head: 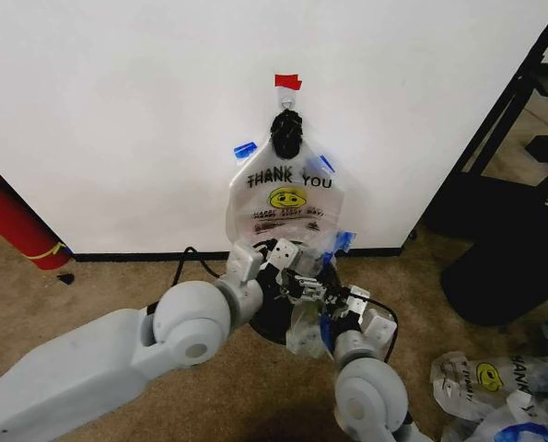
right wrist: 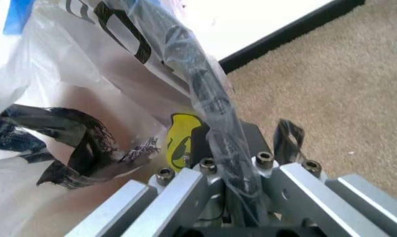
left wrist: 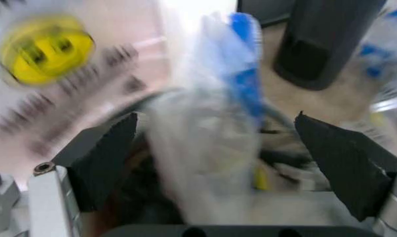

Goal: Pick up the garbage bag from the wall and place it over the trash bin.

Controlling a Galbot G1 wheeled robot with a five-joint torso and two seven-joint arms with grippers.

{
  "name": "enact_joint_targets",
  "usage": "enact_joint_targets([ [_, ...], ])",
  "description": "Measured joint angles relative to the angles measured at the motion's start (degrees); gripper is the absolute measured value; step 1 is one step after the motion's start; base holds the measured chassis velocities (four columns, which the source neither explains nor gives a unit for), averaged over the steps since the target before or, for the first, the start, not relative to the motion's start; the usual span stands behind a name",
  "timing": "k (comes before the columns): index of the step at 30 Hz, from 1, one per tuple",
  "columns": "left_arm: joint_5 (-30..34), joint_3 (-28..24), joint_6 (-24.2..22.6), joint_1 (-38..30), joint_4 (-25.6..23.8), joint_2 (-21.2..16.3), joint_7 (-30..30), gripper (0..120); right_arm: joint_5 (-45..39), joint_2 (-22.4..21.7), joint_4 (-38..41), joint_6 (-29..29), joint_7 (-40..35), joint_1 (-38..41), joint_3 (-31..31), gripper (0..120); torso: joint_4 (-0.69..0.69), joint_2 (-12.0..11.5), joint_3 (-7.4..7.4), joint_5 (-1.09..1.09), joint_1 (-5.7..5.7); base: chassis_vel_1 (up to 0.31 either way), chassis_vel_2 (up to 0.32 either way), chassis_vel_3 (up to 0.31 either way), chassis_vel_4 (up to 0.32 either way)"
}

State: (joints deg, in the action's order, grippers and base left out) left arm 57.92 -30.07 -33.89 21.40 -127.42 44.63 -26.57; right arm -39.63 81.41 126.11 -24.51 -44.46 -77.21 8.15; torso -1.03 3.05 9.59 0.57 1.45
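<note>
Right pincer (right wrist: 235,197) pinches the garbage bag (right wrist: 86,98); left pincer (left wrist: 218,163) gapes, seemingly around blurred plastic.

Both arms are reaching forward and low, meeting in front of the torso, the left end effector (head: 297,276) holding its black pads (left wrist: 109,158) spread wide apart while the right end effector (head: 333,308) is clamping its metal fingers (right wrist: 185,185) together on thin plastic.
</note>
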Motion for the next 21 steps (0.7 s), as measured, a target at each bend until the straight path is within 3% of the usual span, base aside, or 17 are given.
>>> enact_joint_targets([
  [3, -7.79, -2.15, 0.28, -1.29, 0.10, -1.13, 3.04, 90, -1.54, -0.58, 0.17, -0.48, -0.72, 0.00, 0.77, 0, 0.00, 0.00, 0.00, 0.00, 0.00, 0.000, 0.000, 0.000, 0.000],
  [10, -13.96, -3.90, 1.00, -1.91, -1.64, -2.35, 6.95, 88, -4.68, -1.20, -0.47, -1.54, -3.06, 1.15, 1.30, 0, 0.01, 0.00, 0.00, 0.00, 0.00, 0.000, 0.000, 0.000, 0.000],
  [21, -14.19, -7.21, 1.65, -2.32, 1.90, -0.78, 8.35, 75, -6.12, -2.81, -0.80, -1.96, -4.04, 1.83, 1.39, 0, 0.00, 0.00, 0.00, 0.00, 0.00, 0.000, 0.000, 0.000, 0.000],
])
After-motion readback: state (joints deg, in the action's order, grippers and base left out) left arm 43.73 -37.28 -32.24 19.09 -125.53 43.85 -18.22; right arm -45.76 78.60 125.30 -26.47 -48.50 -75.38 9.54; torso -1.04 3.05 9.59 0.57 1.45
